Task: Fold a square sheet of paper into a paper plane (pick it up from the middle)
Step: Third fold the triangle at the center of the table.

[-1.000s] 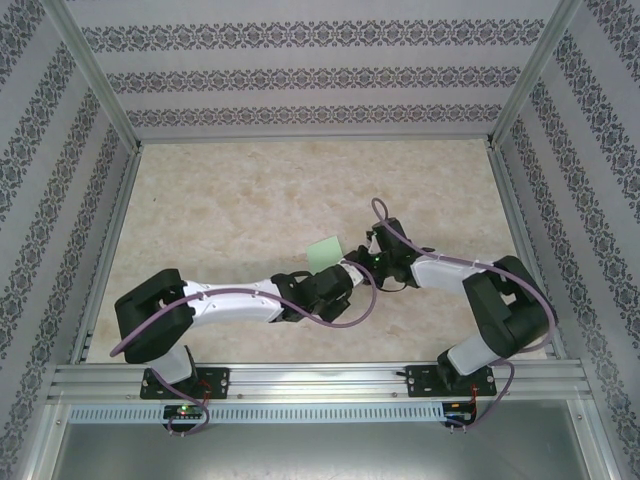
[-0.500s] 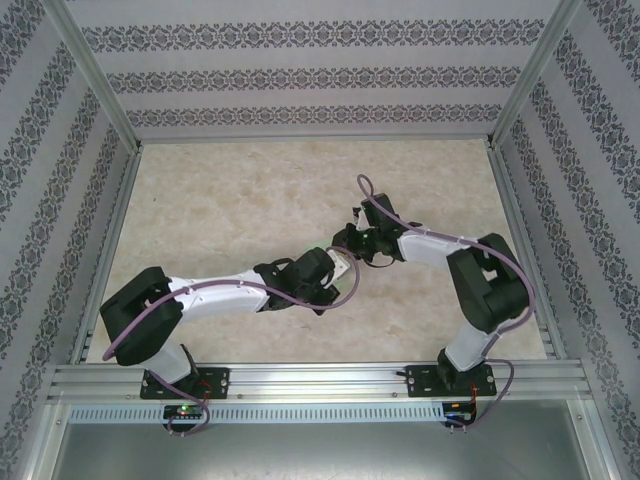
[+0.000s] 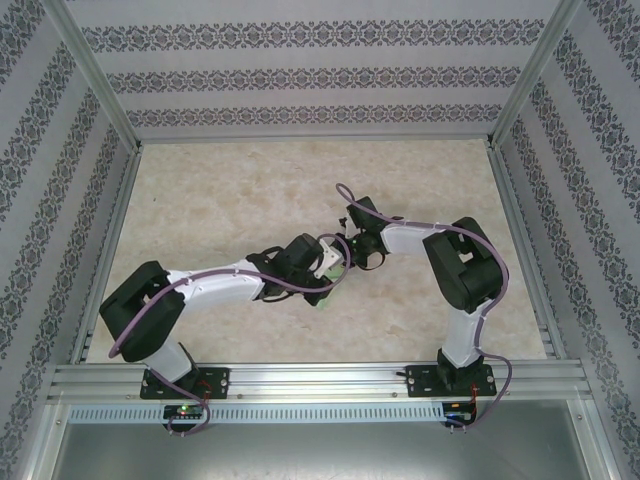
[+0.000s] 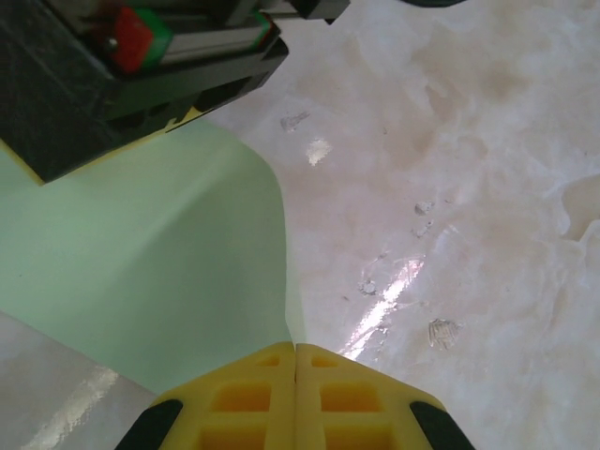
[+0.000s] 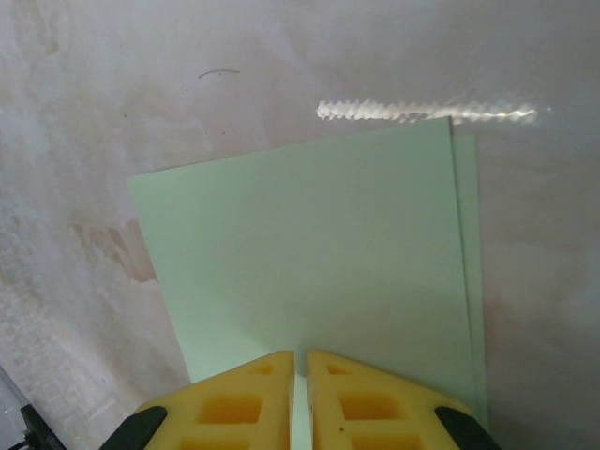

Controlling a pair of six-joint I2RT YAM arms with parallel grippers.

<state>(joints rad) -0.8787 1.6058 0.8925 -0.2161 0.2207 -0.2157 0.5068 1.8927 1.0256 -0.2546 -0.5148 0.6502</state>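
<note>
Now the right arm has swung inward compared with a second ago, and the left gripper (image 4: 296,356) and right gripper (image 5: 301,361) meet mid-worktop (image 3: 220,200). Both are pinched narrow on the square sheet of paper (image 5: 309,253), which is doubled over. It lay exposed earlier. From above, a green corner pokes out on the near side.
</note>
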